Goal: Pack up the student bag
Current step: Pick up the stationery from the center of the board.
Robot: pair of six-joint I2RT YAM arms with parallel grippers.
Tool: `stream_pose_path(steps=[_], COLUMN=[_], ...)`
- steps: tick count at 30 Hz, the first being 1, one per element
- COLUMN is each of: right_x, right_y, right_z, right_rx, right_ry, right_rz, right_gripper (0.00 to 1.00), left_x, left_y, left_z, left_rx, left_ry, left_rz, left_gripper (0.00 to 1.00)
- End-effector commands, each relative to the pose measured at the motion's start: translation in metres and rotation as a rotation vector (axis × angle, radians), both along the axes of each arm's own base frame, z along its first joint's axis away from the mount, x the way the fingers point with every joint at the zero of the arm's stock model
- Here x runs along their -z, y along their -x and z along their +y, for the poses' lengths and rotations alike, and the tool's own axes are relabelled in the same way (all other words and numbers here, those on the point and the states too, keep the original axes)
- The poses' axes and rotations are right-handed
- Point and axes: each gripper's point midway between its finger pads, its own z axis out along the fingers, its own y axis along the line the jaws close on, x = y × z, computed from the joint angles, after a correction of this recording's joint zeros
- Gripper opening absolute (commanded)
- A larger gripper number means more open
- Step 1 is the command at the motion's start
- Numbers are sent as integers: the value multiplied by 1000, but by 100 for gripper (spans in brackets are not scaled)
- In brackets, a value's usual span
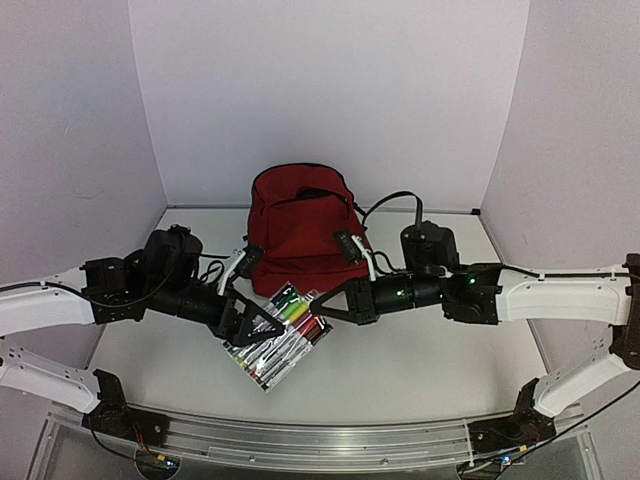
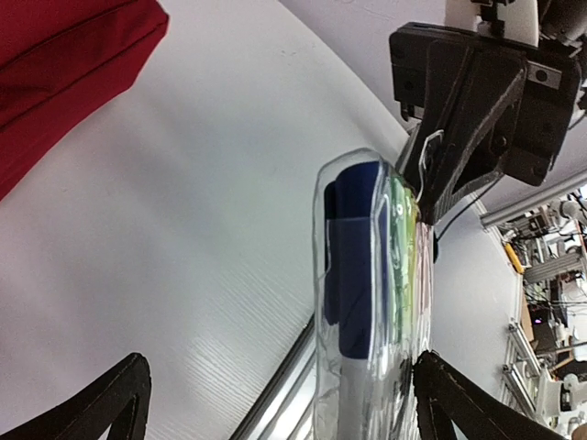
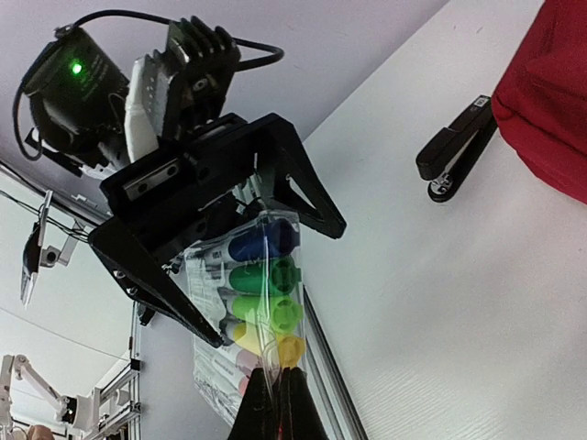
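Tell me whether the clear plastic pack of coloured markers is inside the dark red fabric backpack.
Out. The marker pack is in front of the backpack, pinched by the right gripper.

The left wrist view's edges crop the student bag and the marker pack.

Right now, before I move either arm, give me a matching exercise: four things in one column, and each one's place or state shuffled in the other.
Things:
1. left pincer
2. right pincer
3. stapler
4. student bag

Place or state:
A. dark red, at the back of the table
B. shut on the edge of the marker pack
C. open, one finger on each side of the marker pack
D. black, lying on the table beside the red fabric

Pairs: 1-C, 2-B, 3-D, 4-A
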Motion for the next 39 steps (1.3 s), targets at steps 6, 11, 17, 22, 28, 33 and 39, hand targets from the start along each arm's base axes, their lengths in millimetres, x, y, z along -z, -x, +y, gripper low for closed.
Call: stream_pose_path(steps=[6, 11, 17, 22, 28, 33, 39], right_x=[-55, -52, -54, -54, -61, -52, -35], right_y=[15, 19, 19, 7, -24, -90, -166], right_z=[-3, -3, -5, -7, -13, -32, -45], right_rx=[-92, -124, -123, -51, 134, 486, 867], right_ry=[-107, -83, -75, -61, -42, 64, 226], right_rz=[-93, -97, -118, -143, -178, -176, -151], right_gripper=[0, 0, 0, 0, 20, 79, 90], left_x=[-40, -37, -32, -23, -15, 6, 15], left_y=[16, 15, 18, 19, 4, -41, -90], left_z=[-21, -26, -30, -30, -22, 14, 70], left_rx=[138, 144, 169, 165, 63, -203, -465], left_ry=[131, 132, 143, 134, 112, -5, -27], left_rz=[35, 68, 119, 149, 129, 116, 172], left_gripper=[89, 70, 37, 12, 0, 0, 0])
